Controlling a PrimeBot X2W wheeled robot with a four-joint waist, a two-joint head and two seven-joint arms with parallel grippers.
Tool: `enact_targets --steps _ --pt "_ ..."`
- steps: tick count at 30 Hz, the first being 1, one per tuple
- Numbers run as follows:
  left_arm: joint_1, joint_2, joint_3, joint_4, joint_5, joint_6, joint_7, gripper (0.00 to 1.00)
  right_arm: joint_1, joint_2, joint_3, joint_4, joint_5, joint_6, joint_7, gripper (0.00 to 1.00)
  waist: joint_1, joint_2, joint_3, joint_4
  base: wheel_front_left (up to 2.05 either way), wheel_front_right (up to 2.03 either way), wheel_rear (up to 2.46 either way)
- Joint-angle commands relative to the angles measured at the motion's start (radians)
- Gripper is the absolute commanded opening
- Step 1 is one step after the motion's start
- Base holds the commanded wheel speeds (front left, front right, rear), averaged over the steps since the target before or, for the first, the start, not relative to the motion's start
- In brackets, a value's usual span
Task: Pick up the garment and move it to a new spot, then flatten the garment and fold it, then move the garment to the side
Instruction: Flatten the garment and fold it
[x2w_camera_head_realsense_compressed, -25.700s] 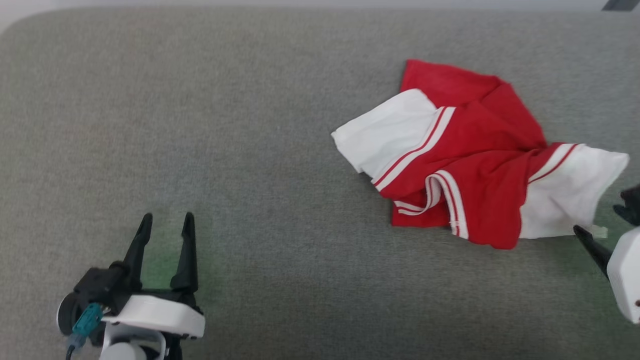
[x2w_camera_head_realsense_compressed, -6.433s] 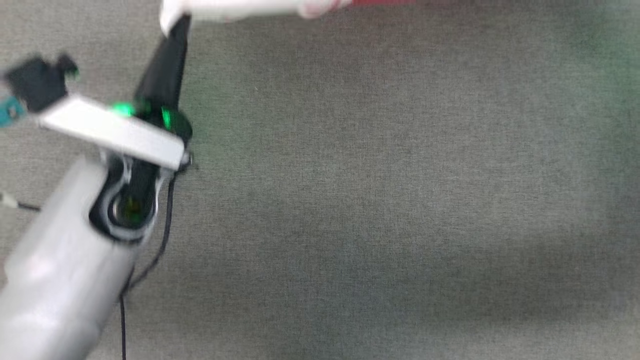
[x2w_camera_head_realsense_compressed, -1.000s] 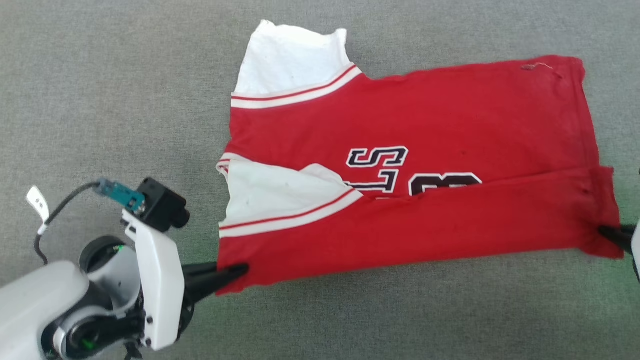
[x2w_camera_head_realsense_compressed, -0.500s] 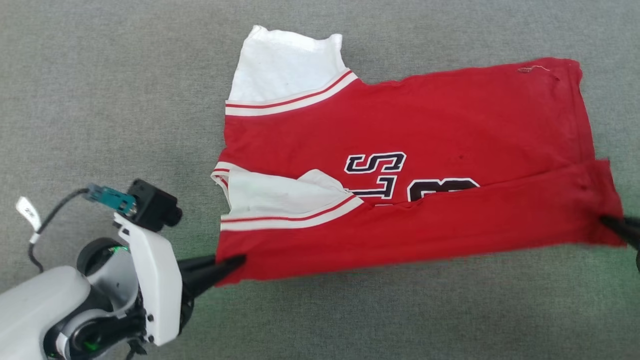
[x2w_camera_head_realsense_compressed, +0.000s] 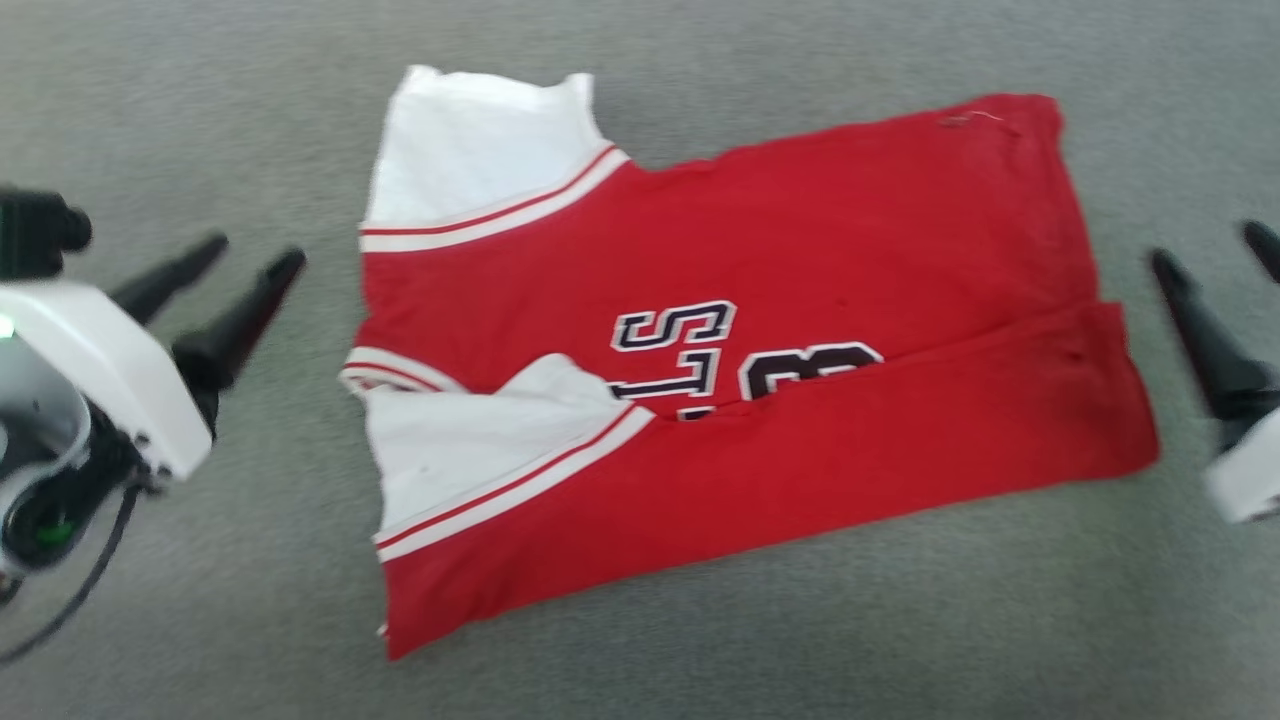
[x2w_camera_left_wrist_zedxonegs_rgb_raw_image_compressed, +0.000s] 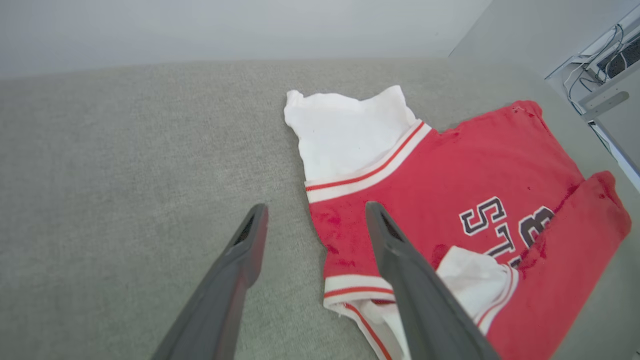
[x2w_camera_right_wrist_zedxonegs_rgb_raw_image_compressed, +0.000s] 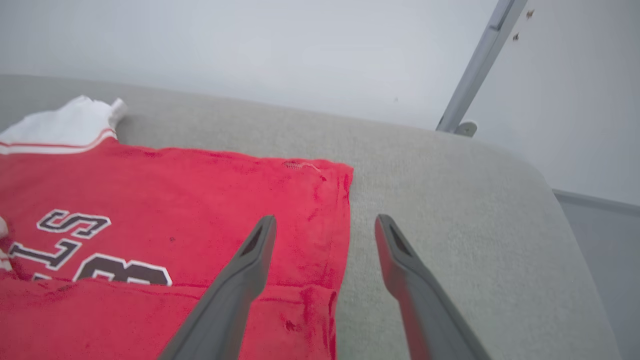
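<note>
Two grippers: left gripper (x2w_camera_head_realsense_compressed: 252, 252) and right gripper (x2w_camera_head_realsense_compressed: 1207, 245), fingers spread, empty, clear of cloth.
Red T-shirt (x2w_camera_head_realsense_compressed: 800, 250): flat on grey upholstery (x2w_camera_head_realsense_compressed: 700, 640), near edge folded over.

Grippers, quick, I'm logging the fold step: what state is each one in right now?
Left gripper: open, holding nothing, clear of the garment.
Right gripper: open, holding nothing, clear of the garment.

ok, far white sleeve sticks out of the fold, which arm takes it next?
Left, likely. The left gripper hangs open beside the sleeve end of the garment, near the far white sleeve; the right gripper is open past the hem, opposite.
</note>
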Motion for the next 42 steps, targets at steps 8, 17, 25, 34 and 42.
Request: enact_targets --steps 8,17,25,34,42 --pt "-0.206 -0.150 0.027 0.324 0.126 -0.043 -0.054 1.00 -0.036 0.129 0.175 0.018 -0.094 0.000 -0.285 1.00 0.0000 -0.0001 0.039 -0.148 0.00 0.00 0.00" --pt "-0.483 -0.236 -0.018 0.640 0.138 -0.106 0.261 1.00 -0.047 0.186 0.187 0.053 -0.108 0.000 -0.377 1.00 0.0000 -0.0001 0.120 -0.257 0.00 0.00 0.00" --pt "-0.615 -0.220 -0.091 0.761 0.079 -0.111 0.746 1.00 -0.019 0.217 0.187 0.056 -0.116 0.000 -0.406 1.00 0.0000 -0.0001 0.164 -0.305 0.00 0.00 0.00" --pt "-0.597 -0.235 -0.113 0.721 0.015 -0.132 0.928 0.40 -0.038 0.216 0.187 0.039 -0.120 0.000 -0.394 1.00 0.0000 -0.0001 0.186 -0.304 0.00 0.00 0.00" --pt "-0.602 -0.233 -0.095 0.698 0.025 -0.136 0.871 0.00 -0.134 0.164 0.201 0.037 -0.100 0.000 -0.299 1.00 0.0000 -0.0001 0.201 -0.286 0.00 0.00 0.00"
